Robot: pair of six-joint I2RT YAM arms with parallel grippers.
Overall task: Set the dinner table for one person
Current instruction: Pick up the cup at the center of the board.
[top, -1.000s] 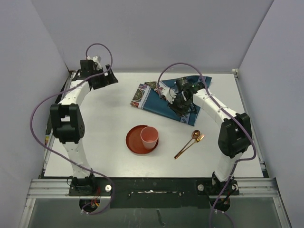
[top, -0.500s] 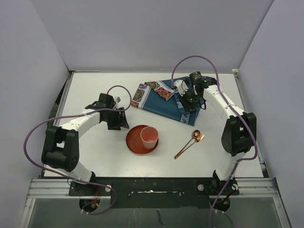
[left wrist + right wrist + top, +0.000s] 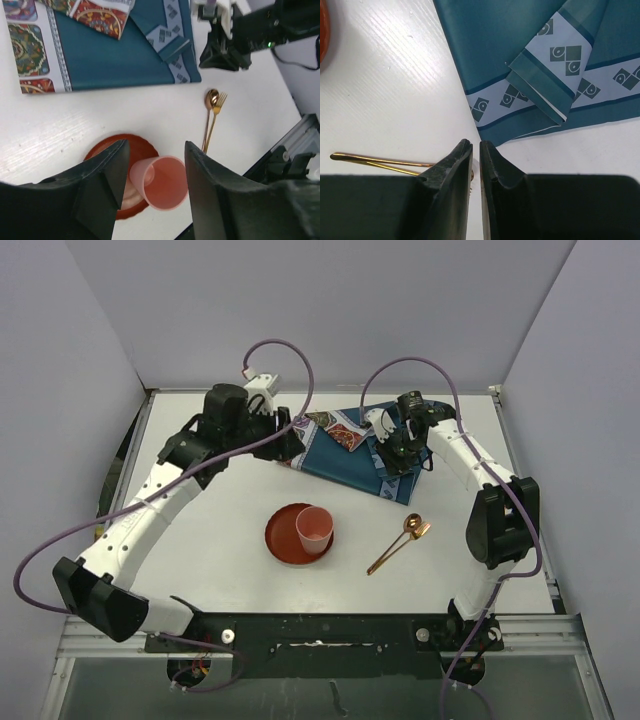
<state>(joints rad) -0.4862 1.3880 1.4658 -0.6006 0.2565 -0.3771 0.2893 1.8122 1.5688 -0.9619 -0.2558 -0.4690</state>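
Note:
The white dinner table [image 3: 220, 520] carries a teal placemat [image 3: 335, 455] with patterned ends, lying askew at the back with its corners folded over. A pink cup [image 3: 313, 528] stands on a red plate [image 3: 285, 540] in the middle. A gold spoon and fork [image 3: 400, 543] lie to their right. My left gripper [image 3: 285, 440] hovers at the placemat's left end, open and holding nothing. In the left wrist view the cup [image 3: 162, 182] shows far below, between the fingers. My right gripper [image 3: 395, 455] hangs over the placemat's folded right end [image 3: 545, 75], shut and holding nothing.
Grey walls close the table in on three sides. A metal rail [image 3: 320, 625] with both arm bases runs along the near edge. The right arm's wrist [image 3: 250, 35] shows at the top of the left wrist view. The plate's rim [image 3: 322, 30] shows at the right wrist view's left edge.
The left arm swung from the back left corner, past the plate, to the placemat's left end, and its jaws narrowed. The right gripper shifted slightly over the placemat's right end, then stayed.

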